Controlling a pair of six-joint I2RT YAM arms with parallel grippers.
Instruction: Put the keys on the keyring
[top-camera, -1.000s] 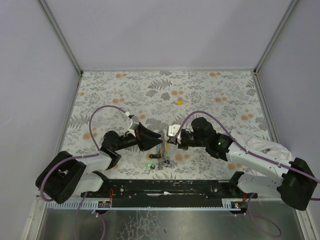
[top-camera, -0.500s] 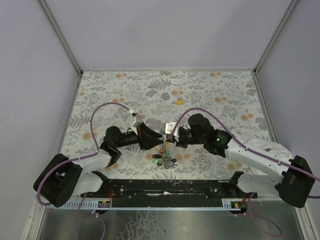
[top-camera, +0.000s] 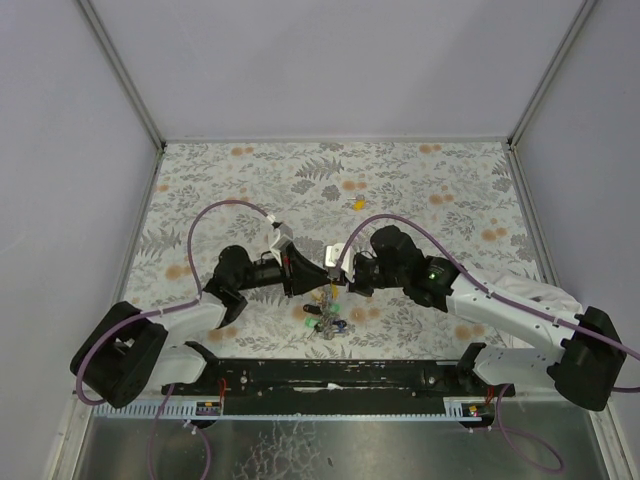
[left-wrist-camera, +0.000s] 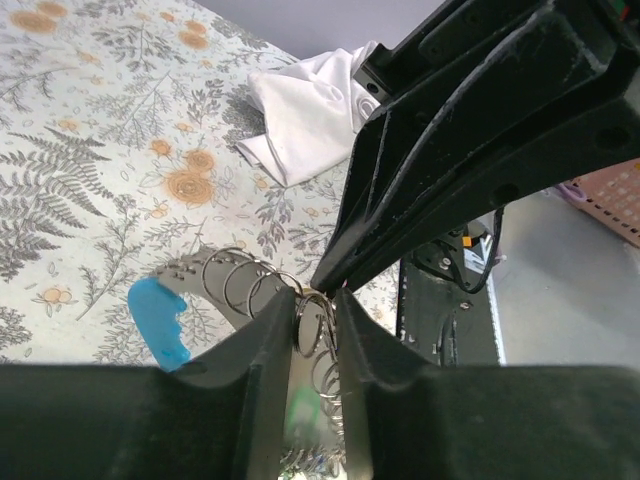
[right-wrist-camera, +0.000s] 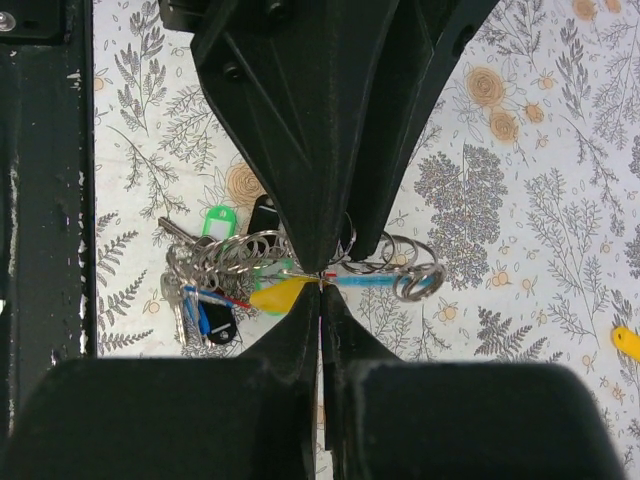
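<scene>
Keyring (left-wrist-camera: 312, 324) and keys (right-wrist-camera: 218, 320) sit low in the middle of the flowered surface (top-camera: 420, 180), close to its near edge, right where the two arms meet. The left claw (top-camera: 303, 274) points in from the left with its fingers (left-wrist-camera: 268, 390) set narrow. Its wrist view shows a thin silvery ring pinched upright between them. Just under that meeting point spreads the bunch: green, black, blue and red caps tangled among several loose wire coils. Whether it dangles or rests on the surface cannot be told. The right claw (right-wrist-camera: 320, 292) stands tip to tip against the left one, its fingers closed to a hairline. A yellow key (right-wrist-camera: 278, 294) juts out sideways from those tips, seemingly nipped by its blade. On the far side of the tips a light-blue strip (right-wrist-camera: 365, 281) runs to another small ring. Well apart, toward the back, a second yellow key (top-camera: 357, 203) lies alone. A white cloth (left-wrist-camera: 300, 110) lies by the right arm.
</scene>
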